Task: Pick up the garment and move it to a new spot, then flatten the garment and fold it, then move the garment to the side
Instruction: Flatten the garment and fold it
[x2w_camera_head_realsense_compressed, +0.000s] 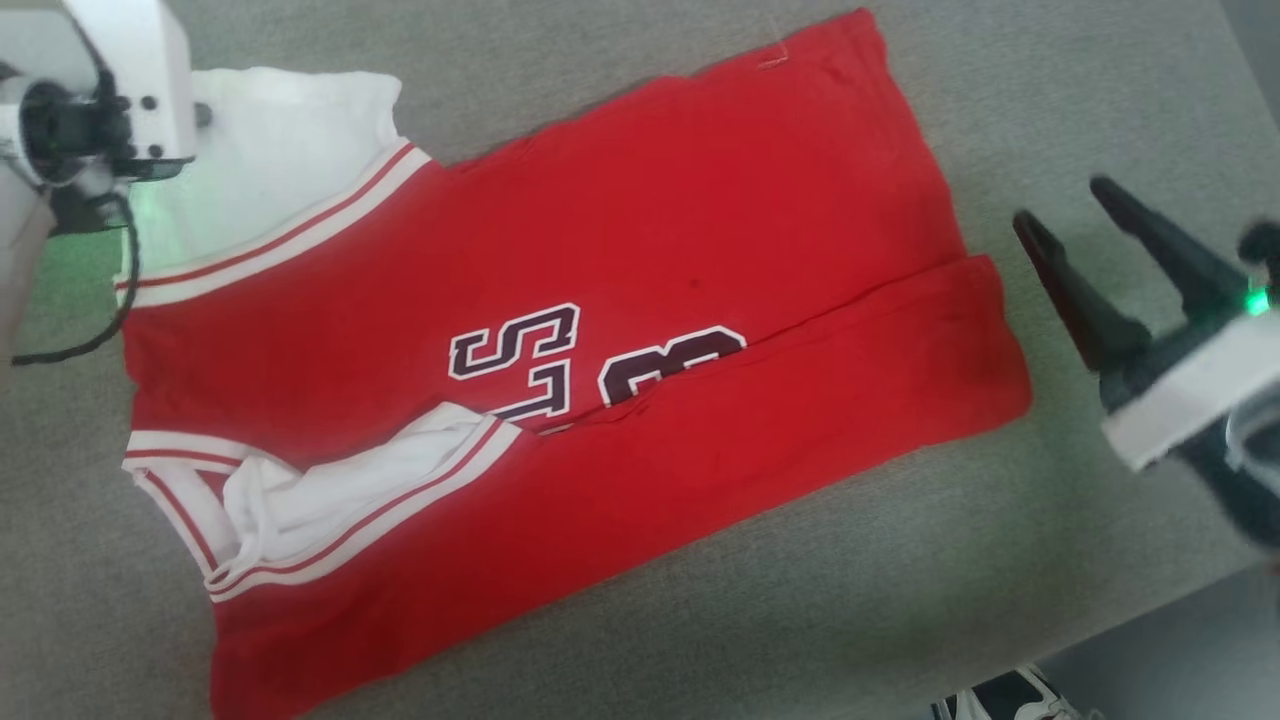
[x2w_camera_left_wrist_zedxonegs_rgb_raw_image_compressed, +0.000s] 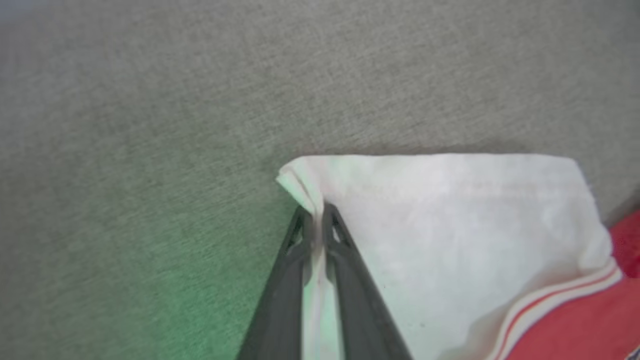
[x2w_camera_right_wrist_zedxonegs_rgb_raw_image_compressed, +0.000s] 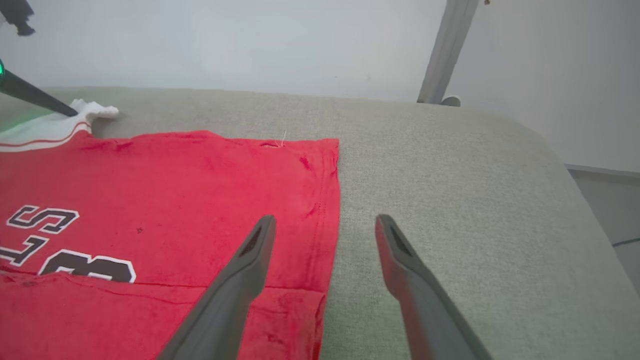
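The garment (x2w_camera_head_realsense_compressed: 650, 250) is a red jersey with white sleeves and dark letters. It lies spread on the grey cloth table (x2w_camera_head_realsense_compressed: 900, 600), its near long side folded over onto part of the letters. My left gripper (x2w_camera_left_wrist_zedxonegs_rgb_raw_image_compressed: 315, 210) is shut on the corner of the far white sleeve (x2w_camera_left_wrist_zedxonegs_rgb_raw_image_compressed: 450, 225), with cloth pinched between its fingers. In the head view its wrist housing (x2w_camera_head_realsense_compressed: 100, 90) hides those fingers. My right gripper (x2w_camera_head_realsense_compressed: 1060, 205) is open above bare table, just off the garment's hem. In the right wrist view the right gripper (x2w_camera_right_wrist_zedxonegs_rgb_raw_image_compressed: 325, 220) straddles the hem edge of the garment (x2w_camera_right_wrist_zedxonegs_rgb_raw_image_compressed: 175, 190).
The table's edge (x2w_camera_head_realsense_compressed: 1150, 620) runs along the lower right, with floor beyond it and a black-and-white shoe (x2w_camera_head_realsense_compressed: 1010, 700) there. A black cable (x2w_camera_head_realsense_compressed: 100, 300) hangs from my left wrist. A pale metal post (x2w_camera_right_wrist_zedxonegs_rgb_raw_image_compressed: 445, 50) stands behind the table's far side.
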